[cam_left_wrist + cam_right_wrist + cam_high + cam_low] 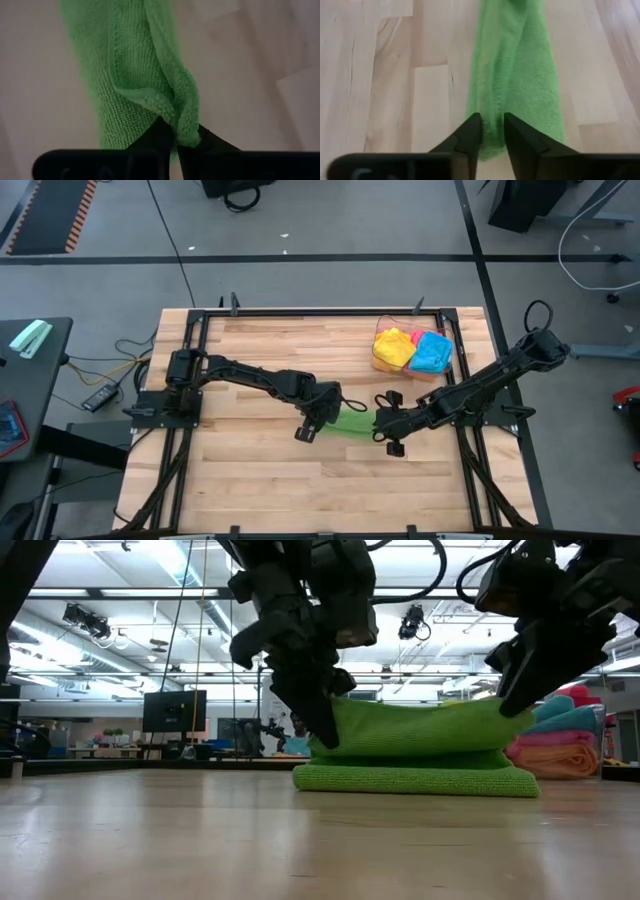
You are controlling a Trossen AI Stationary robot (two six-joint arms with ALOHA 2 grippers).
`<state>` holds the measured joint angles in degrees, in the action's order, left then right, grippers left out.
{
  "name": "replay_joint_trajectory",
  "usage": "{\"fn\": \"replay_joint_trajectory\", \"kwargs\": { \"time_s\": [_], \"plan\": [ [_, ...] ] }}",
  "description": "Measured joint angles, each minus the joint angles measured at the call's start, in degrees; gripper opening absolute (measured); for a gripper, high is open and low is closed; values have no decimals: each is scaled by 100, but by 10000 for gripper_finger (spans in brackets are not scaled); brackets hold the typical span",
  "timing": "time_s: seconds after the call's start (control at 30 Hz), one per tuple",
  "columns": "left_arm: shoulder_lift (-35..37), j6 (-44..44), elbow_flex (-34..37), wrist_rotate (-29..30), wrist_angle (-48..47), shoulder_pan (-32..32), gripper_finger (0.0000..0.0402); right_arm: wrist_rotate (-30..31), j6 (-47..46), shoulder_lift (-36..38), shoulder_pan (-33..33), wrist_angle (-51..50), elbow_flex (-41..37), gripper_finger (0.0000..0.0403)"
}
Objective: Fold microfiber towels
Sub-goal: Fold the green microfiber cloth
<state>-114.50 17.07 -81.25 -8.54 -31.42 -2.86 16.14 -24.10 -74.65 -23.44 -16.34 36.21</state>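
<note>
The left gripper (176, 142) is pinched shut on a corner of the green microfiber towel (135, 80); in its wrist view the hem bunches up between the two dark fingertips, and the rest of the cloth runs away from them across the pale wooden table (40, 75). From above, this gripper (312, 426) sits at the towel's left end, the towel (352, 423) stretching rightward from it toward the other arm.

The right gripper (492, 131) stands at the towel's opposite end with its fingers a narrow way apart. The green edge (515, 75) lies in the gap between them, but whether the fingers are pressing on it cannot be told. In the high view this gripper (388, 432) is just beside the towel's right end, facing the left one.

The low view shows the towel (415, 778) as a flat folded layer on the table with an upper layer raised above it, up at both grippers' sides and sagging slightly between them.

Beyond the right gripper, toward the table's far right corner, a clear plastic bin (448, 345) holds the yellow towel (396, 347), the blue towel (432, 353) and an orange cloth mostly hidden beneath them.
</note>
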Motion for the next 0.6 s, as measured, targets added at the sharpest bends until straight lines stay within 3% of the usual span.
{"fn": "replay_joint_trajectory", "kwargs": {
  "time_s": [0.23,0.6],
  "plan": [
    [-152,7,7,-223,25,-86,49,-108,-144,0,0,-20,-2,142],
    [-164,-23,4,-210,74,-115,108,-92,-59,0,0,421,0,145]
  ]
}}
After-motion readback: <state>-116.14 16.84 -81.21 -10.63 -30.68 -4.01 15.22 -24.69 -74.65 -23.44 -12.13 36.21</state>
